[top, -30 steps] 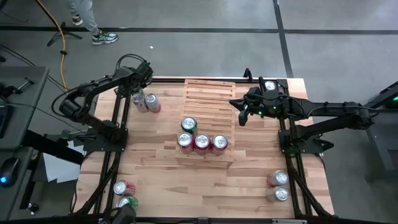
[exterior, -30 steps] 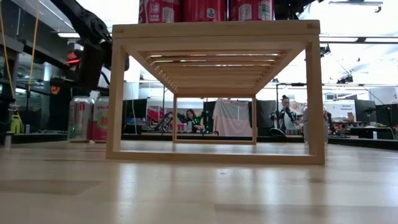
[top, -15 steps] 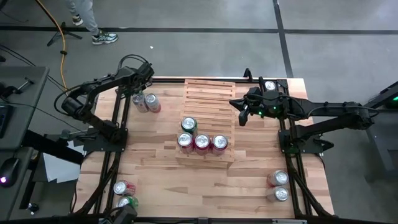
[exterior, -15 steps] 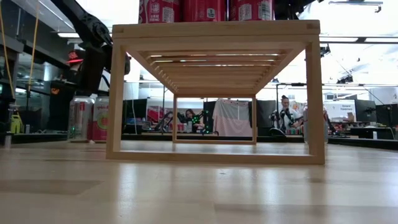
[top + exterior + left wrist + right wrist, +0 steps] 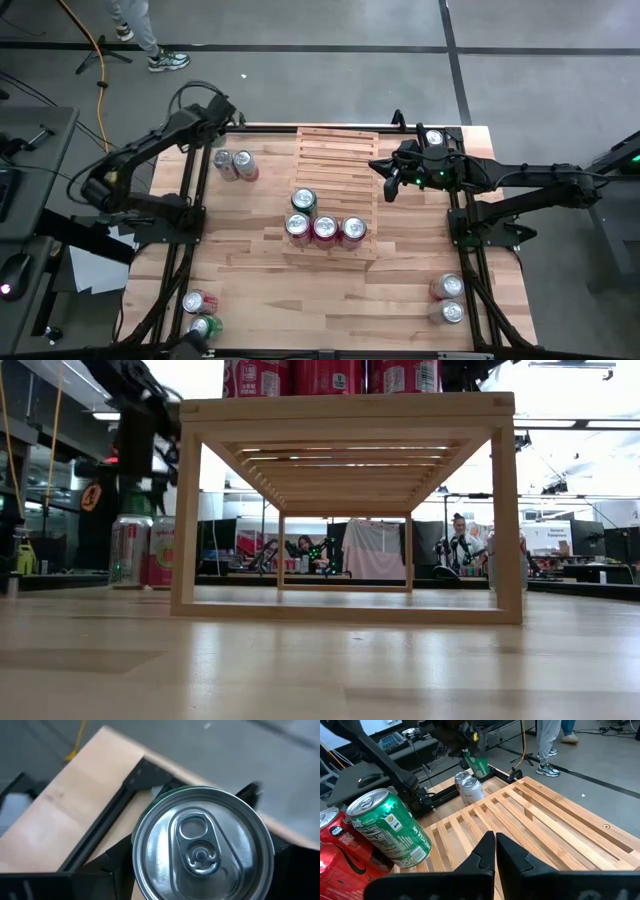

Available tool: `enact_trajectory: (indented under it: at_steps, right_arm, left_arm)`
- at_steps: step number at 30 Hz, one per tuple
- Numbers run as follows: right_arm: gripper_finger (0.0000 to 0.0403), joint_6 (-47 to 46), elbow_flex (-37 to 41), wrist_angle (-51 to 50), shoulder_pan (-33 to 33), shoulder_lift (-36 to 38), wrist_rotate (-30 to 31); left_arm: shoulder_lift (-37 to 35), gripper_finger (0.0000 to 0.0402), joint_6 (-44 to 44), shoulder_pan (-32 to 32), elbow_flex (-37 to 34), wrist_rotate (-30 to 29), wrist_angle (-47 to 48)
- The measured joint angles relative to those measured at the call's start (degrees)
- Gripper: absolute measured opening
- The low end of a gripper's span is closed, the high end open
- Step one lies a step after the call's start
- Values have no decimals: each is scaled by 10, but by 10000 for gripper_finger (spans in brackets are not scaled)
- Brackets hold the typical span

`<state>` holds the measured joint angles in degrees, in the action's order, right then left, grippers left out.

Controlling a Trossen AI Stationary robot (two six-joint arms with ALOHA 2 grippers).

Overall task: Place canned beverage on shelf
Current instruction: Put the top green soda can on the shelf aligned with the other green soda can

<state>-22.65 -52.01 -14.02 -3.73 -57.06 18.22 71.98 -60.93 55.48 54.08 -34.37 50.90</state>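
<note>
The shelf [image 5: 338, 160], a pale-wood slat rack, stands mid-table with a green can [image 5: 303, 201] and three red cans [image 5: 325, 228] on its near part. At the table's far left corner my left gripper [image 5: 216, 122] is shut on a green canned beverage [image 5: 478, 764], whose silver top [image 5: 202, 847] fills the left wrist view. It hangs above two cans [image 5: 232, 163] standing on the table. My right gripper [image 5: 495, 842] is shut and holds nothing, hovering over the shelf's right side [image 5: 386, 186]. My left gripper holds the green can by its side wall [image 5: 475, 759], slanting down from above on the table's far left side. The can's wide top hides the fingers in the left wrist view. The can is tilted and lifted clear of the table.
Two cans [image 5: 197, 305] stand at the near left corner, two [image 5: 448, 298] at the near right, and one [image 5: 433, 138] at the far right behind my right arm. Black frame rails [image 5: 190, 200] run along both table sides. The shelf's far slats [image 5: 540, 815] are bare.
My left gripper has risen with the green can and drawn back toward the table's far left corner, away from the two cans that stay standing on the table.
</note>
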Motion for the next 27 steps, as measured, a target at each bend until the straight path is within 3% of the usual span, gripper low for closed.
enact_trajectory:
  at_steps: [8,15,27]
  right_arm:
    - [0,-6,0,0,0,0,0]
    - [0,-41,0,1,0,0,0]
    - [0,-60,0,1,0,0,0]
  left_arm:
    - [-126,206,79,-24,0,-5,-40]
    - [-216,206,119,-96,0,-5,-83]
    - [-267,206,203,-238,1,21,-239]
